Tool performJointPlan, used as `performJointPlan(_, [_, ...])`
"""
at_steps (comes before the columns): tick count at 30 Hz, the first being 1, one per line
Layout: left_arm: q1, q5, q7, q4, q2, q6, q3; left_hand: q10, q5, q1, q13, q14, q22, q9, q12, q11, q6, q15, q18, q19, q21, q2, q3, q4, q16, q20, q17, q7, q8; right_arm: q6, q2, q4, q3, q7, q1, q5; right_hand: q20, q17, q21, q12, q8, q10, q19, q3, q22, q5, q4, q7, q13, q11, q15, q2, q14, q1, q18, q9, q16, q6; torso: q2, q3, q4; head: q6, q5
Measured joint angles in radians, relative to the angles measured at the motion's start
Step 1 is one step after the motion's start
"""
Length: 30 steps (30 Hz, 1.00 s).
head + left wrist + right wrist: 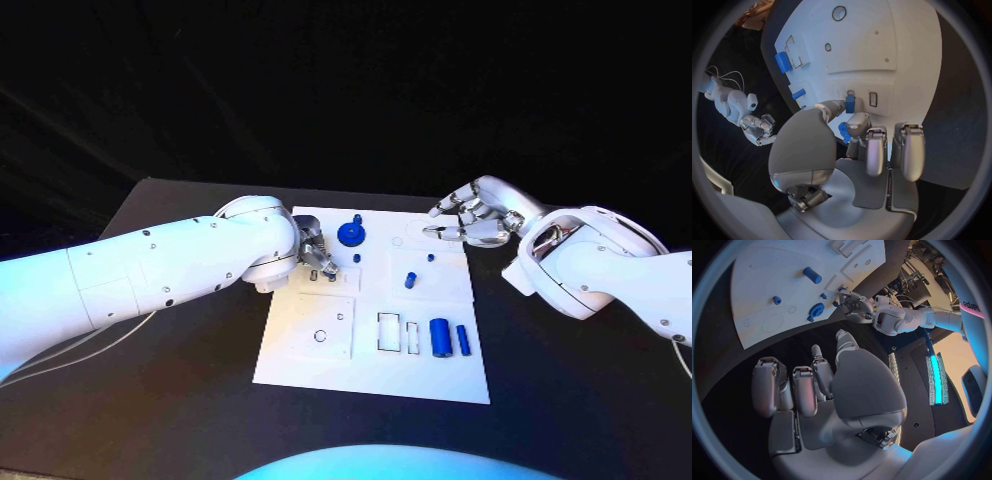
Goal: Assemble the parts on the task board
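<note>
The white task board lies in the middle of the table. My left hand is low over the board's left side, where its thumb and a finger pinch a small blue part standing beside a rectangular slot. Just beyond that hand stands a round blue knob. A short blue peg sits mid-board, and two blue cylinders lie side by side near the front. My right hand hovers over the far right corner, fingers loosely curved and apart, holding nothing.
Black table surrounds the board on all sides. A thin cable trails under my left arm. Outlined recesses mark the board's front half.
</note>
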<state>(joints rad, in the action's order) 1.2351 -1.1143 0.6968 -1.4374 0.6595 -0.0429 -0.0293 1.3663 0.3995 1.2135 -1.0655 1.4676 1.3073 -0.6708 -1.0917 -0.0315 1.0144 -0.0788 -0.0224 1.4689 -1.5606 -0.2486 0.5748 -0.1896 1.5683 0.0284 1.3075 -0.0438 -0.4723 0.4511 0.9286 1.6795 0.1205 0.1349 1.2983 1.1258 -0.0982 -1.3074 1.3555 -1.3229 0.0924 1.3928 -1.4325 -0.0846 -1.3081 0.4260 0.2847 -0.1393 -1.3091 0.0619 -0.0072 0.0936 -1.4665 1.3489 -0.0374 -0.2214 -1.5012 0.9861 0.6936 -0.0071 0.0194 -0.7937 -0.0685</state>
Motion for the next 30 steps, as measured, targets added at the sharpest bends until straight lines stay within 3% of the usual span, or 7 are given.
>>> performJointPlan(11, [0.000, -0.003, -0.001, 0.003, -0.004, -0.015, 0.001, 0.000, -0.007, -0.012, 0.000, -0.004, 0.001, -0.003, 0.000, 0.000, -0.007, -0.004, 0.000, -0.004, 0.000, 0.012, -0.011, 0.022, 0.000, -0.004, 0.001, 0.007, -0.004, 0.000, 0.000, 0.000, 0.000, 0.000, 0.000, 0.000, 0.000, 0.000, 0.000, 0.000, 0.000, 0.000, 0.000, -0.002, 0.000, 0.000, 0.002, 0.003, 0.000, 0.000, 0.000, -0.005, 0.000, -0.005, 0.000, 0.000, 0.000, 0.003, 0.000, 0.0002, -0.0003, -0.002, 0.000])
performJointPlan(30, [-0.002, -0.008, -0.002, 0.001, -0.002, -0.037, 0.000, 0.009, -0.011, -0.018, -0.018, -0.003, 0.001, -0.003, -0.015, -0.009, -0.007, -0.011, 0.000, -0.004, 0.000, 0.019, -0.011, 0.029, 0.000, -0.003, 0.000, 0.007, -0.013, -0.001, 0.000, -0.001, 0.000, 0.000, -0.001, 0.000, 0.000, -0.001, 0.000, 0.000, 0.000, 0.000, 0.000, -0.002, 0.000, 0.000, 0.002, 0.003, 0.000, 0.000, 0.000, -0.005, 0.000, -0.005, 0.000, -0.001, 0.000, 0.003, 0.000, 0.0002, 0.0001, -0.007, -0.002])
